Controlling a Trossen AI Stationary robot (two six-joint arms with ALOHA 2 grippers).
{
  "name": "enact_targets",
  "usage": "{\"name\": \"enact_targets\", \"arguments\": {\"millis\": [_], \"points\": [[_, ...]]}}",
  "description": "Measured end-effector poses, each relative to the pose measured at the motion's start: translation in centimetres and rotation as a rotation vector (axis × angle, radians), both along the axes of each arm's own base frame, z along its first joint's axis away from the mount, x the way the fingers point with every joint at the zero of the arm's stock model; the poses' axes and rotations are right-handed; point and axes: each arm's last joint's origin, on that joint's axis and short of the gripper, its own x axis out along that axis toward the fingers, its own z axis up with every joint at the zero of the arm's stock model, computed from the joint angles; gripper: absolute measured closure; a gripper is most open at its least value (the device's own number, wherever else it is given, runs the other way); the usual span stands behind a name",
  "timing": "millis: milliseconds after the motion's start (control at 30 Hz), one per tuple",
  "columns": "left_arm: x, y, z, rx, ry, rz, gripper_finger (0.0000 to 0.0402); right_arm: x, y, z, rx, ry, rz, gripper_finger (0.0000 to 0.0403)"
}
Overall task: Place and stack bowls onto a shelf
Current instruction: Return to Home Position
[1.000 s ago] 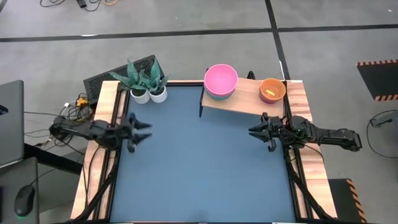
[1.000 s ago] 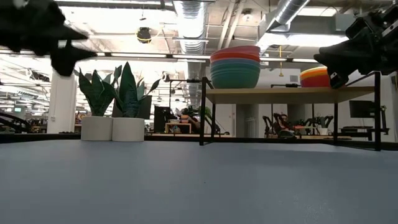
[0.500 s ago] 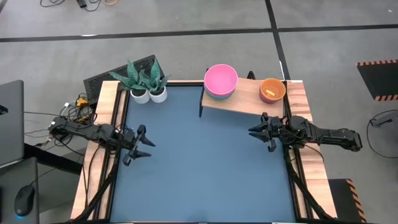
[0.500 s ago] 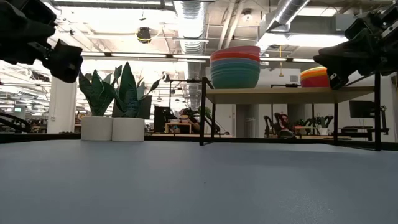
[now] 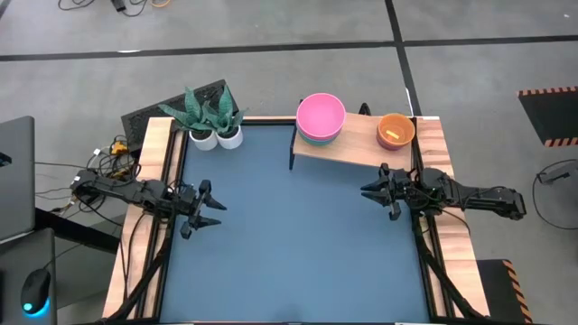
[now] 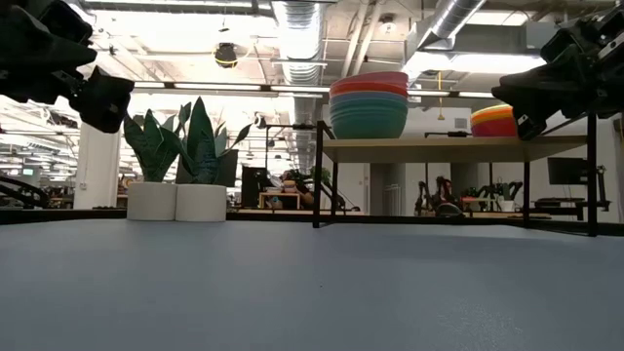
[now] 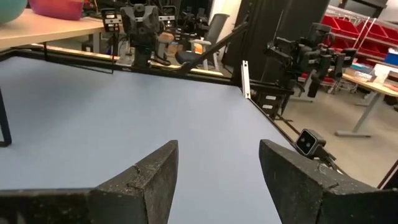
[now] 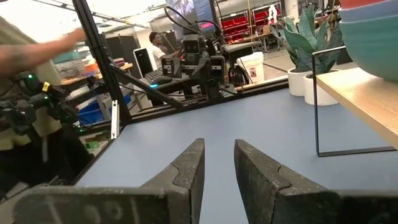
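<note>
The shelf stands at the table's far right on thin dark legs. On its left half rests a stack of larger bowls, pink on top; the low view shows red, teal and blue rims beneath. On its right half rests a stack of smaller bowls, orange on top, also in the low view. My left gripper hangs open and empty above the table's left side. My right gripper hangs empty in front of the shelf's right end, its fingers a narrow gap apart.
Two white pots with spiky green plants stand at the table's far left corner. Wooden side rails run along both sides. The blue tabletop lies bare between the arms. A person shows beyond the table's edge.
My left gripper has gone toward the table's near edge and a little down, and has turned about, then come to rest. My right gripper and both bowl stacks have kept still.
</note>
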Motion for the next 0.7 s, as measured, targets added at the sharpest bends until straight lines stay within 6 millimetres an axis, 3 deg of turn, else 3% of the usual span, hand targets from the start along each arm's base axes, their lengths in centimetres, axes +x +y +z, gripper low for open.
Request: {"name": "enact_targets", "arguments": {"millis": [700], "points": [[0.00, 0.00, -0.01, 0.002, 0.000, 0.000, 0.0191, 0.00, 0.00, -0.03, 0.000, 0.002, 0.000, 0.0288]]}}
